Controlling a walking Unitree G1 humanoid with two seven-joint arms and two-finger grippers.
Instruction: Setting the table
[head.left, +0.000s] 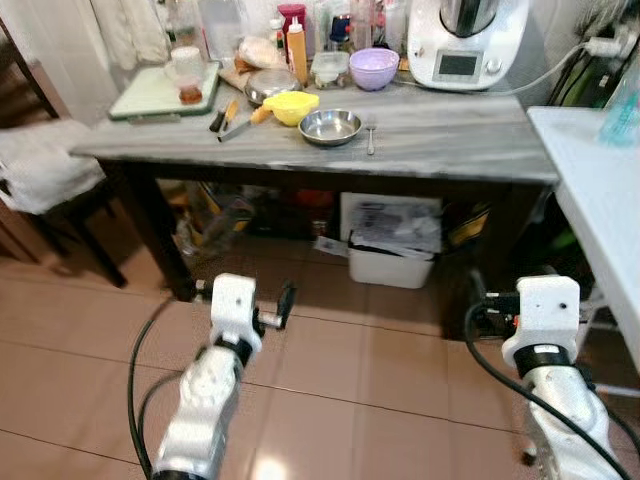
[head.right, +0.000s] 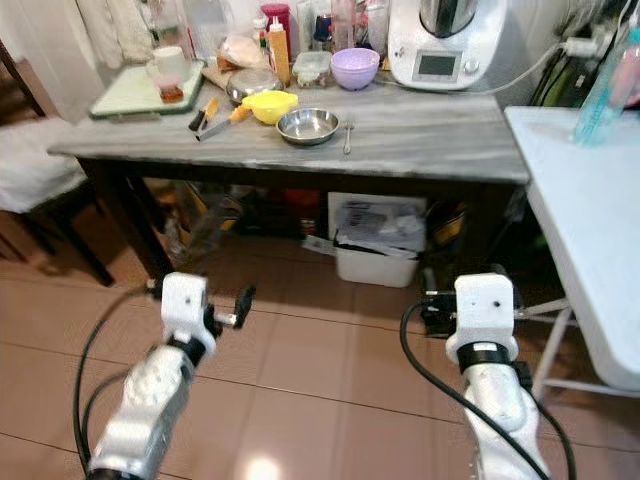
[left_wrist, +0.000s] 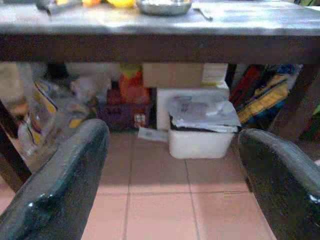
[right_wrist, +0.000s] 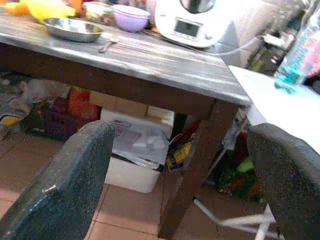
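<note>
Centrally, round shiny steel bowl (head.left: 331, 126) on grey streaked wooden table (head.left: 450, 140)

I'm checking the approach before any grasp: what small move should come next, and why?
Probably step closer to the grey table. Both the left gripper and right gripper are open, empty and a little above table-top height, short of the table edge, while the steel bowl and spoon lie beyond them.

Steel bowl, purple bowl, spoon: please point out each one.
steel bowl (head.left: 331, 126), left eye view, inside bottom.
purple bowl (head.left: 374, 68), left eye view, front wall.
spoon (head.left: 370, 137), left eye view, middle of handle.
</note>
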